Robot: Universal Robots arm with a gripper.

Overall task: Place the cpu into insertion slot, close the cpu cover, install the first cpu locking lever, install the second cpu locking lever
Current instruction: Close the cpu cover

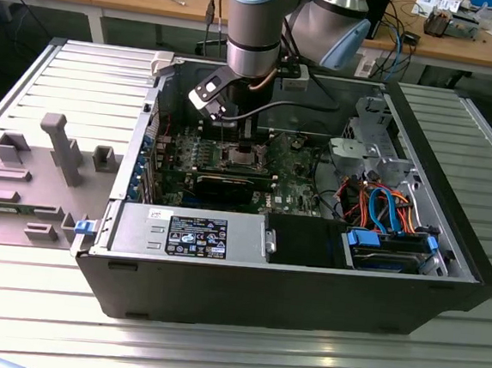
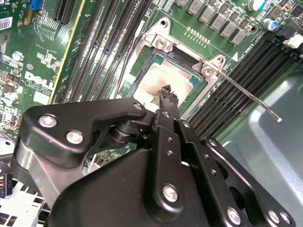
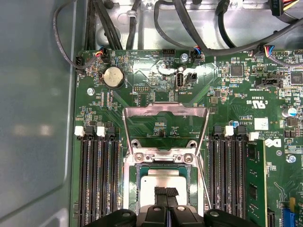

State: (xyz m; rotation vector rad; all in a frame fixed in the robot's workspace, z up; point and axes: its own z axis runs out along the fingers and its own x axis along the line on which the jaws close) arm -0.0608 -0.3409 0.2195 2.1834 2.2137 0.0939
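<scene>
The cpu (image 3: 165, 179), a silver-grey square chip, lies flat in the insertion slot (image 3: 133, 189) on the green board; it also appears in the second wrist view (image 2: 161, 75). The cpu cover (image 3: 165, 112), a thin metal frame, stands swung open away from the slot. One thin locking lever (image 2: 246, 92) sticks up free beside the socket. My gripper (image 3: 165, 193) hangs right over the chip's top with its black fingertips (image 2: 168, 92) pressed together and nothing between them. In the exterior view the gripper (image 1: 246, 138) hovers over the socket (image 1: 242, 158) inside the open computer case.
Memory slots (image 3: 97, 179) run along both sides of the socket. A black graphics card (image 1: 229, 185) sits in front of it. Drive bay and cables (image 1: 382, 209) fill the case at the exterior view's right. A grey fixture (image 1: 60, 146) stands on the table at the left.
</scene>
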